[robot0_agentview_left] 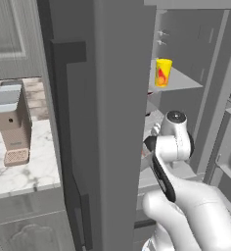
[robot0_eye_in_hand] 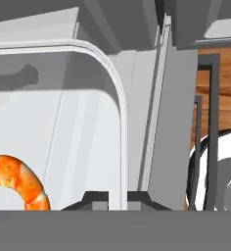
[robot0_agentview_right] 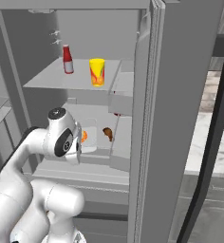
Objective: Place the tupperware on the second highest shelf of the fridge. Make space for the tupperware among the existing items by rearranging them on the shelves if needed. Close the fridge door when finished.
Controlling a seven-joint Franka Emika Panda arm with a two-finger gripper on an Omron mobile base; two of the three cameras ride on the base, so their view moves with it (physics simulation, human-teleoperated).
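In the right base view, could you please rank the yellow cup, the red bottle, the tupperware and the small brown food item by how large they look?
Largest to smallest as they look:
1. tupperware, though the arm hides part of it
2. yellow cup
3. red bottle, close to the cup in height but slimmer, and set further back, so this is unsure
4. brown food item

1. A marble worktop (robot0_agentview_left: 24,171) runs left of the appliance, with a brown-and-grey coffee machine (robot0_agentview_left: 11,122) standing on it.
2. Grey cabinets (robot0_agentview_left: 24,220) sit below, a panelled grey cabinet door (robot0_agentview_left: 10,34) above.
3. More marble (robot0_agentview_right: 204,137) shows on the right side.
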